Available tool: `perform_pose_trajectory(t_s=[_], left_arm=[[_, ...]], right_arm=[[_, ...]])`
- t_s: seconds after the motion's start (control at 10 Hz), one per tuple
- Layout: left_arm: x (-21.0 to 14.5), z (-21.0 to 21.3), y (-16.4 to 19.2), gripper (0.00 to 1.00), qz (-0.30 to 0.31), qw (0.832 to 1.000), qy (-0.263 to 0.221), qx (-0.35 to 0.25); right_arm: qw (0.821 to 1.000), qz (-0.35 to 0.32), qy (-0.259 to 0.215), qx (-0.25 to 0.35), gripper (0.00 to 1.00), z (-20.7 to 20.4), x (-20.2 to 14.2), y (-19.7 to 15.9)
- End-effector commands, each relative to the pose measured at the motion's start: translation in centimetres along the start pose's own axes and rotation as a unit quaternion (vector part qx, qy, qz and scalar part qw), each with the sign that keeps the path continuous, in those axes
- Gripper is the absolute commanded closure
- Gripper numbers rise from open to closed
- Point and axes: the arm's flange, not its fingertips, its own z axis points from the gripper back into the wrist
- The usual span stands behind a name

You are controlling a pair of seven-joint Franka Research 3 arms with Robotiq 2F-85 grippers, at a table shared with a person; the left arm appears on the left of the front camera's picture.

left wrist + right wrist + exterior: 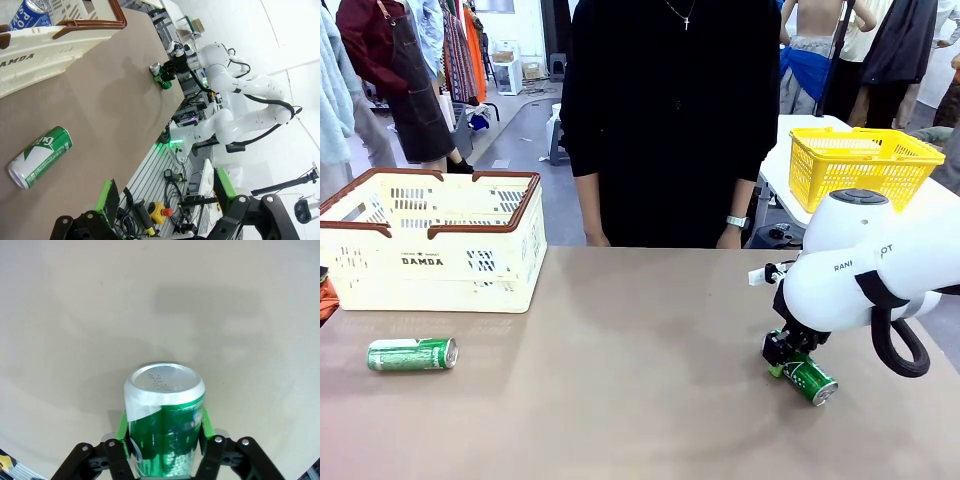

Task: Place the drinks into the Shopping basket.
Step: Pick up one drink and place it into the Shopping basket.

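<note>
The brown table (640, 400) takes up most of the room in front, with a person in black standing at its far edge. At its far left corner stands the cream Shopping basket (430, 262), upright, brown handles folded down along the rim. From the left wrist view, 1 blue and white can (32, 15) shows inside it, silver top up above the rim. On a separate white table behind, to the right, sits a yellow basket (860, 165); I cannot tell what is in it.

2 green cans lie on their sides on the brown table, well apart. The left green can (412, 354) is just in front of the Shopping basket, touching nothing. The right green can (810, 380) lies near the table's right front.

The right gripper (785, 355) is down on that can, green pads (123, 426) pressed to both flanks, the can still on the table. The left gripper (165, 200) hangs above the table with its jaws spread wide, holding nothing.
</note>
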Motion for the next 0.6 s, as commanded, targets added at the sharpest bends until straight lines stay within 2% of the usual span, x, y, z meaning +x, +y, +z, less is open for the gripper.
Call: perform_pose_trajectory(t_s=[0.0, 0.3, 0.5], left_arm=[[-0.1, 0.0, -0.3, 0.00, 0.004, 1.000, 0.002, 0.001], [-0.1, 0.0, -0.3, 0.00, 0.004, 1.000, 0.002, 0.001], [-0.1, 0.0, -0.3, 0.00, 0.004, 1.000, 0.002, 0.001]], right_arm=[[1.000, 0.000, -0.001, -0.010, 1.00, 0.0, -0.1, -0.2], [0.999, 0.001, 0.025, -0.021, 1.00, 1.7, -0.3, 0.0], [0.999, -0.029, 0.039, 0.007, 1.00, 6.6, -0.2, 1.0]])
